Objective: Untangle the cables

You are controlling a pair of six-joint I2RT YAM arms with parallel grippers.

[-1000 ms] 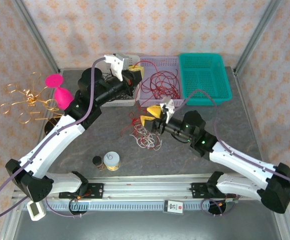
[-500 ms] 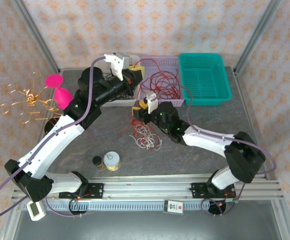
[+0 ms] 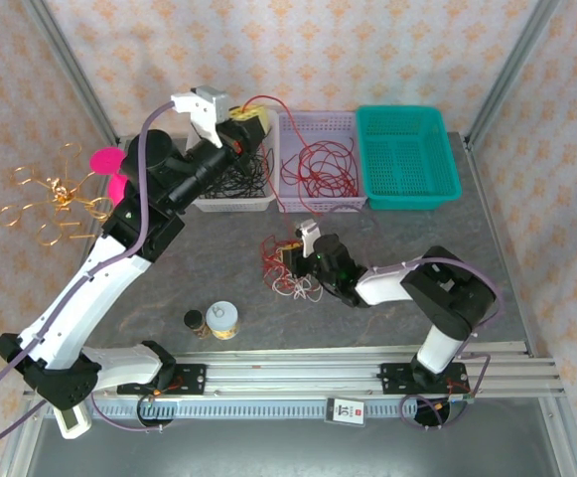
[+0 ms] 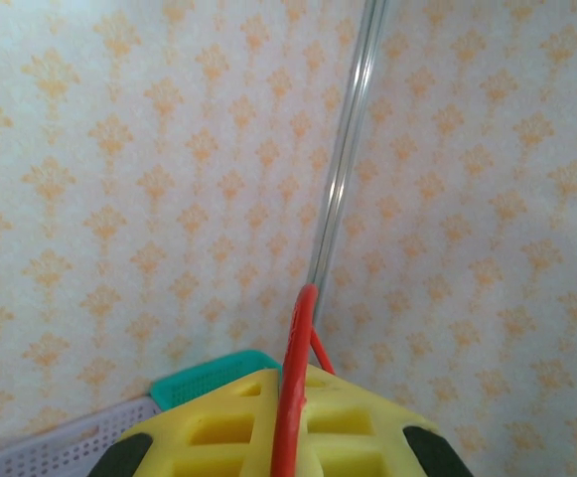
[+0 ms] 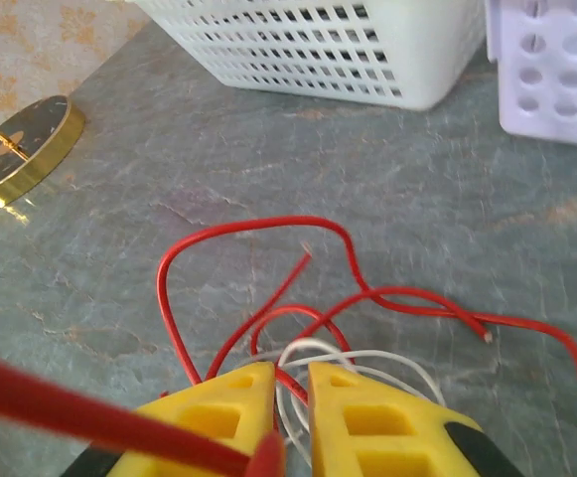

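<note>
Mid-untangle: my L claw (image 3: 249,119) had a red cable (image 4: 291,397) pinched tight up high, R claw (image 5: 290,383) part open just above red/white strands of the tangle (image 3: 286,276) on the table (image 3: 218,260), so next, I reckoned, ease 'em apart slowly.

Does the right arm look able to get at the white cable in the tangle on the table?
Probably yes: the right end effector sits at the tangle, with the white cable and a red cable running just below its nearly closed jaws.
</note>
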